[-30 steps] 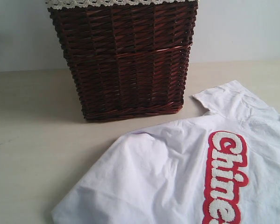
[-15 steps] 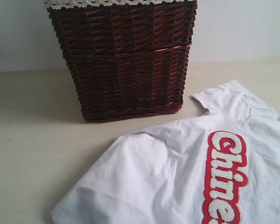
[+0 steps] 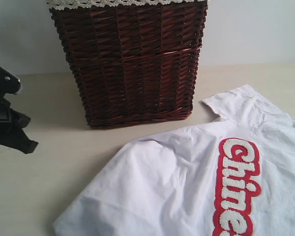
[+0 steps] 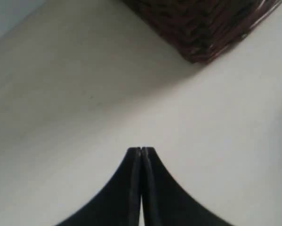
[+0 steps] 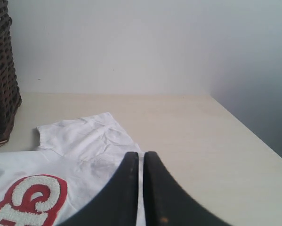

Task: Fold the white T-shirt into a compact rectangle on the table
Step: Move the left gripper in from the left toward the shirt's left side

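**One shirt, one basket, two closed grippers**

At the far left of the exterior view, the left arm is the only arm in sight, a dark shape over the table. Its wrist view shows the left gripper with both black fingers pressed together, nothing between them, above bare pale tabletop.

One dark brown wicker basket stands upright on the table left of centre, with one strip of cream lace trim along its rim.

In front of it and to the right lies the one white T-shirt. It is spread flat and unfolded on the table, lightly wrinkled, and runs out of the picture at the bottom and right. One short sleeve lies near the basket's right corner but apart from it. One line of fuzzy white lettering outlined in red faces up; "Chine" is readable.

The right gripper shows only in its wrist view. It points nearly level across the table, well short of that sleeve, its two fingers closed to a hairline gap, with no cloth caught between them.
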Robot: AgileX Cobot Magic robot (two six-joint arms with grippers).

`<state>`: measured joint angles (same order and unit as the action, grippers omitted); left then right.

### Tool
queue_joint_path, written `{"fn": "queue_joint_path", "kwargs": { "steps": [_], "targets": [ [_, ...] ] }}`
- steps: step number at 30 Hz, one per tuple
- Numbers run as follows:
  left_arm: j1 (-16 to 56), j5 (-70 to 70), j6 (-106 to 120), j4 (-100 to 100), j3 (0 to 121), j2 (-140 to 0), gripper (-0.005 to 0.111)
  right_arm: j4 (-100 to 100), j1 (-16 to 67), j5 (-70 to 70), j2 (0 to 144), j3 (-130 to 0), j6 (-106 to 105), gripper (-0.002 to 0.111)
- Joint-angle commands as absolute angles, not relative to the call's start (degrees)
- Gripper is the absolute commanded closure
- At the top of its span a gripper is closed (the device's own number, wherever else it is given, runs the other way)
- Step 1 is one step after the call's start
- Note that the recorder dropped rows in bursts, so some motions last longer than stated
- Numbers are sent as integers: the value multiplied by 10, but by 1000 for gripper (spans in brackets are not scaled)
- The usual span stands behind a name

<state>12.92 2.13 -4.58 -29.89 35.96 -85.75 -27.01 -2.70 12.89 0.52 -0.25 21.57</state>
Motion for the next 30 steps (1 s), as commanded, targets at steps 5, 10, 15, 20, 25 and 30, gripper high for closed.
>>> {"fn": "queue_joint_path", "kwargs": {
  "steps": [5, 10, 15, 20, 25, 30],
  "targets": [
    [159, 50, -316, -300, 363, -859, 107, -271, -26, 128, 2, 0, 211, 103],
    [159, 62, -320, -300, 363, -859, 107, -271, -26, 128, 2, 0, 211, 103],
    [159, 87, -320, -296, 363, -863, 107, -271, -26, 128, 2, 0, 211, 103],
    [160, 152, -320, -296, 363, -876, 107, -269, -26, 128, 2, 0, 211, 103],
    [160, 153, -320, -437, 363, -886, 107, -269, -26, 128, 2, 0, 211, 103],
    [160, 239, -418, -682, 363, -886, 107, -269, -26, 135, 2, 0, 210, 108]
  ]
}}
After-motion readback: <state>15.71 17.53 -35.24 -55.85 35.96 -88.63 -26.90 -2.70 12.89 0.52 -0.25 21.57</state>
